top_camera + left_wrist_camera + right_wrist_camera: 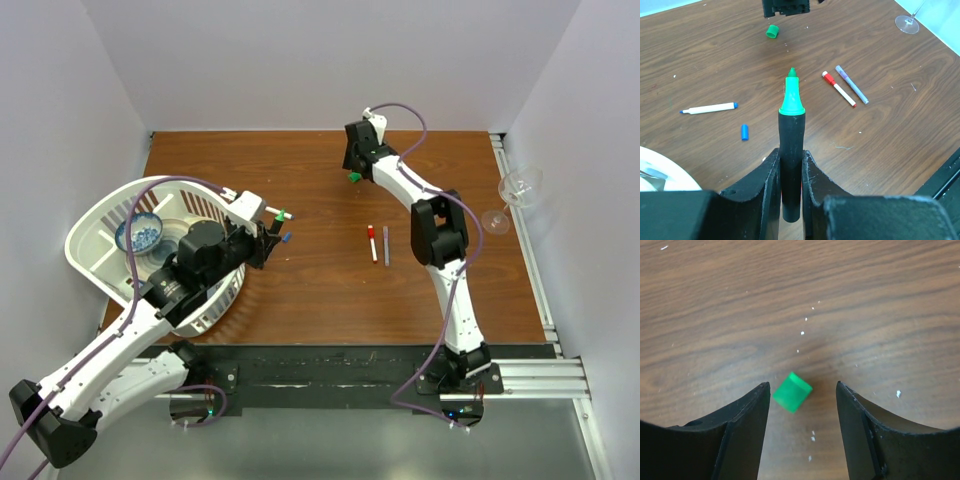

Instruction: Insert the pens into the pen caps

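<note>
I had the left gripper (791, 159) clamped on the black marker (791, 127) at lower centre, its green tip pointing up the frame. The right gripper (802, 395) stood open, with the green cap (792, 391) showing between its fingers low in that wrist view.

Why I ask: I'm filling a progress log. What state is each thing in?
left tool, shut on the black marker
black marker, uncapped, green tip out
right tool, open, straddling the green cap
green cap, loose on the table
blue-tipped pen, uncapped, lying flat
blue cap, loose beside it
red pen, capped
grey pen, lying beside it; cap unclear
</note>
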